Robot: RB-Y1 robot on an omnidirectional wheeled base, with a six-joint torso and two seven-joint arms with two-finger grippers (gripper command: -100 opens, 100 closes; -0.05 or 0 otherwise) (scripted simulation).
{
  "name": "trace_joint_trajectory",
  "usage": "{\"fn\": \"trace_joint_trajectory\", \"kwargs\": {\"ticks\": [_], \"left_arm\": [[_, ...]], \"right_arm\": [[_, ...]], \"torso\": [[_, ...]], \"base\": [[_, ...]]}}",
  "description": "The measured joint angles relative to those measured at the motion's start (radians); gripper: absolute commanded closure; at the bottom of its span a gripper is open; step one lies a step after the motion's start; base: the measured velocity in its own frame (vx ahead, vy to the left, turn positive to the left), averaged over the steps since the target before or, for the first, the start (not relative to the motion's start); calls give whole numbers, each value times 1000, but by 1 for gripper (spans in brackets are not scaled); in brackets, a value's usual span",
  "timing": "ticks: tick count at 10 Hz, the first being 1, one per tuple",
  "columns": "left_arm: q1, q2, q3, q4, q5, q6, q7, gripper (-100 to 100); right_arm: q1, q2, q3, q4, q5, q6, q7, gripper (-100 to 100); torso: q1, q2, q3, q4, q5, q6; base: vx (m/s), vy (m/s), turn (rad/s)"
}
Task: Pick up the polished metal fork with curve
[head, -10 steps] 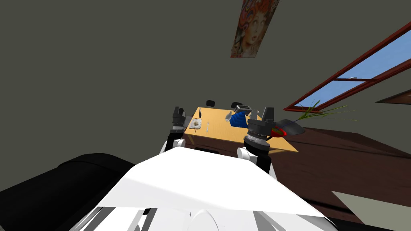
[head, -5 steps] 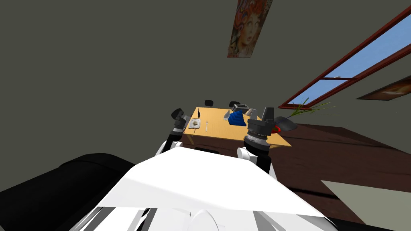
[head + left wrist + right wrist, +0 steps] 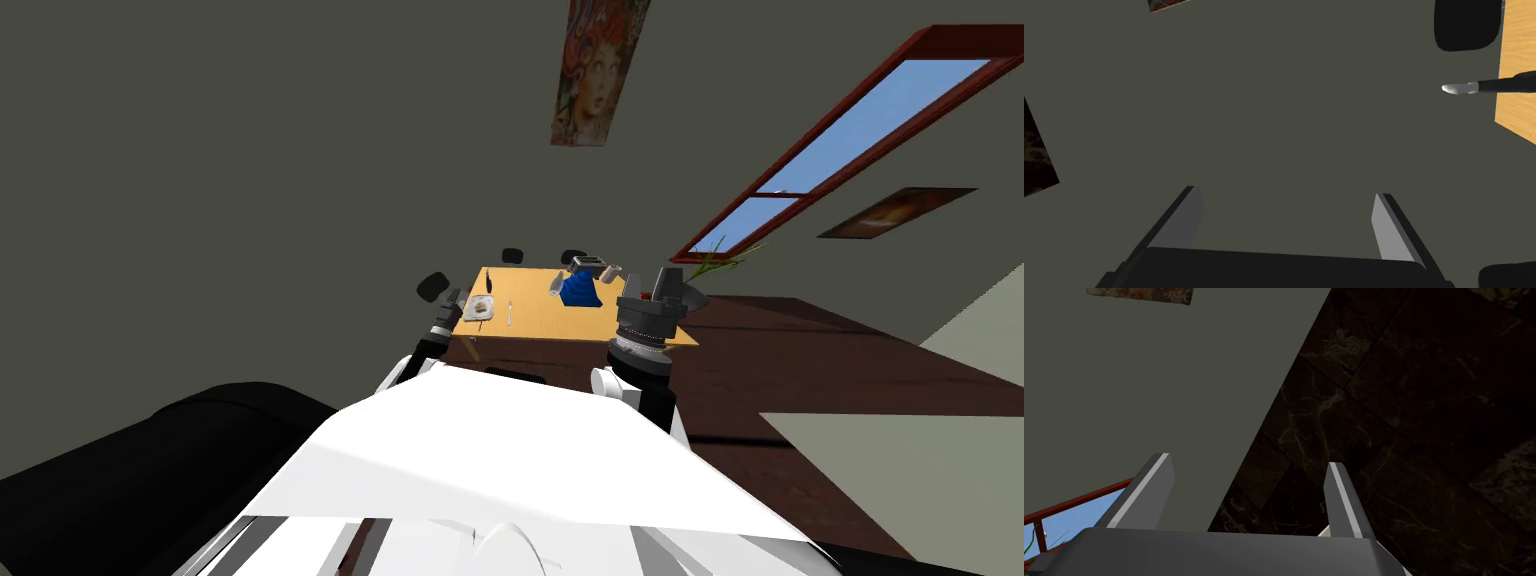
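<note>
- My left arm reaches up at the wooden table's (image 3: 590, 322) left end, at about 9 o'clock of the tabletop in the head view. The left gripper (image 3: 1285, 192) has its fingers spread wide with nothing between them, and it faces a grey wall.
- Beyond those fingers, a black-handled knife (image 3: 1489, 86) pokes its pale blade out past the table's edge.
- A small grey tray (image 3: 478, 308) sits on the table just right of that arm. It holds a brownish lump that I cannot identify. The knife lies at the tray's 1 o'clock.
- The fork (image 3: 510, 314) lies flat on the tabletop just beside the tray, at the tray's 3 o'clock. That puts it at roughly 3 o'clock from my left gripper, apart from it, with the tray between them.
- Further right lies a blue object (image 3: 578, 291), with a grey boxy appliance (image 3: 588, 264) at its 12 o'clock.
- My right arm stands upright at the table's right end. The right gripper (image 3: 1249, 460) is also spread and empty, and the fork is well apart at its 9 o'clock.
</note>
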Motion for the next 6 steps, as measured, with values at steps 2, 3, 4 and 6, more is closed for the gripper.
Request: {"fn": "trace_joint_trajectory", "kwargs": {"ticks": [2,3,4,6], "left_arm": [[13,48,1,30,11,21,-4,-100],[36,84,3,38,21,38,-6,-100],[45,103,-9,77,23,48,-18,-100],[46,148,-4,112,39,79,-20,-100]], "right_arm": [[0,0,0,0,0,0,0,0],[0,0,0,0,0,0,0,0],[0,0,0,0,0,0,0,0],[0,0,0,0,0,0,0,0]], "torso": [[0,-1,-1,0,0,0],[0,-1,-1,0,0,0],[0,-1,-1,0,0,0],[0,-1,-1,0,0,0]], "base": [[-27,-6,-201],[-32,-8,-326],[-27,-2,-115],[-27,-13,-313]]}}
